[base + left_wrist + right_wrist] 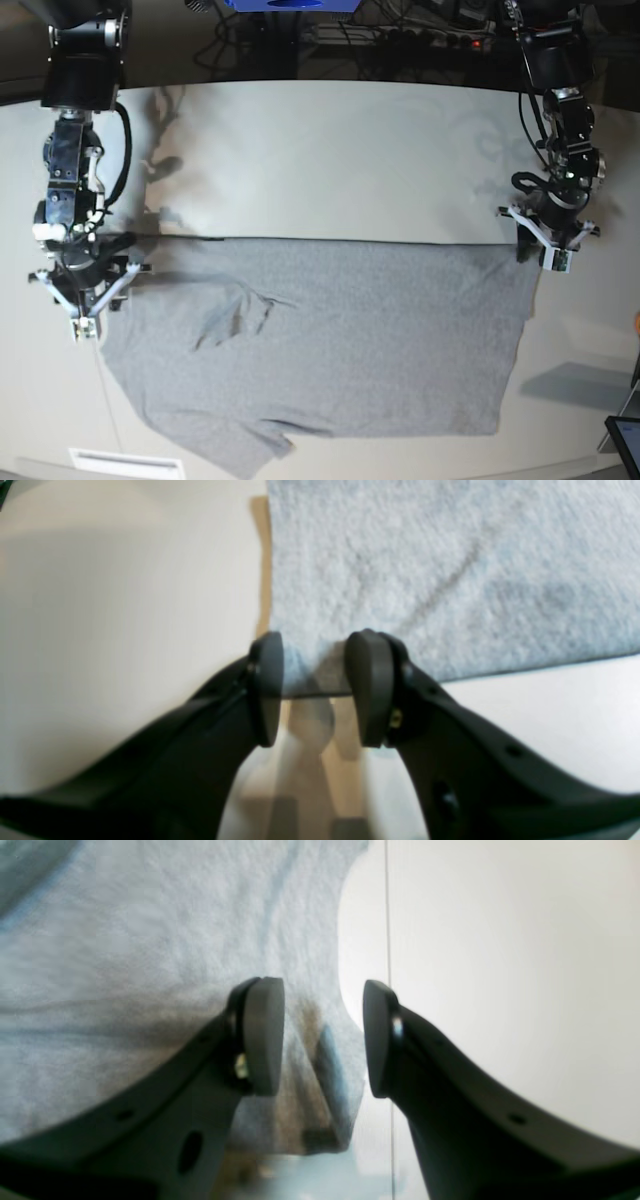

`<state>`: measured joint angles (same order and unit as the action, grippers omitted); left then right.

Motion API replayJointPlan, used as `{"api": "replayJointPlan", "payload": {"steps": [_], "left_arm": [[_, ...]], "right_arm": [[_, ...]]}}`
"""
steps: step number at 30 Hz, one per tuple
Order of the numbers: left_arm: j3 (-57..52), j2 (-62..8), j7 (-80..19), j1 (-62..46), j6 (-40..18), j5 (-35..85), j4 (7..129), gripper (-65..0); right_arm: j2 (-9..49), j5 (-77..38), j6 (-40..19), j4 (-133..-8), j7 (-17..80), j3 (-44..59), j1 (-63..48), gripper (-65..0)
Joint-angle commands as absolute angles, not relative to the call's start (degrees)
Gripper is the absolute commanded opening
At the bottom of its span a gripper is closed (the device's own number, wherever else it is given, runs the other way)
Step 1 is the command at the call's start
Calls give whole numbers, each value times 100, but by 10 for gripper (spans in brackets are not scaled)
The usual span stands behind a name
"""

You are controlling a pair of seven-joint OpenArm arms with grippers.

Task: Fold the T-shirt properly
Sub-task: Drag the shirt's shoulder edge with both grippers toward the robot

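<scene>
The T-shirt (330, 340) lies spread across the worktop's (320, 150) near half. Left tool (314, 687) straddles a far corner, jaws apart; right tool (324, 1037) likewise parted. Both are clear of the cloth, and the far edge is straight.

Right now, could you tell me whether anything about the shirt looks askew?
Yes. The T-shirt lies unevenly: a rumpled ridge of fabric bunches toward the base view's left, and the near edge slants into a dangling sleeve instead of running straight.
</scene>
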<state>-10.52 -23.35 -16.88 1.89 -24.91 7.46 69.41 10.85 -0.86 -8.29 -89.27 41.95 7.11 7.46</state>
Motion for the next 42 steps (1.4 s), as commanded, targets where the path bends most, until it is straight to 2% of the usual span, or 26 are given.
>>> {"api": "replayJointPlan", "payload": {"steps": [1,5,8,14,19,33,42], "left_arm": [[-1103,-2457,-1516,224,-2457,813,7231,-411],[-1473,-2229,-1508,31,-2457,813,8031,-411],[-1886,-1886,-1473,92,-2457,813,8338,-411],[-1719,-1657,-1059,523,-2457,804,7556,-411],[-1288,-1675,-752,725,-2457,752,7011,-411],[-1244,-1807,-2176,848,-2457,743,7002,-411],[-1305,-1921,-2536,418,-2457,743,7011,-411]], "right_arm": [[1138,-75,-831,-9305,4075,708,760,-399],[989,-92,-840,-10132,4004,690,242,-399],[901,-101,-848,-10053,3451,681,-31,-399],[470,-92,-840,-9147,2378,725,-180,-399],[400,-92,-831,-8629,2387,725,-40,-398],[444,-84,-822,-8620,2826,725,92,-398],[453,-75,-822,-8585,2835,725,-180,-398]]}}
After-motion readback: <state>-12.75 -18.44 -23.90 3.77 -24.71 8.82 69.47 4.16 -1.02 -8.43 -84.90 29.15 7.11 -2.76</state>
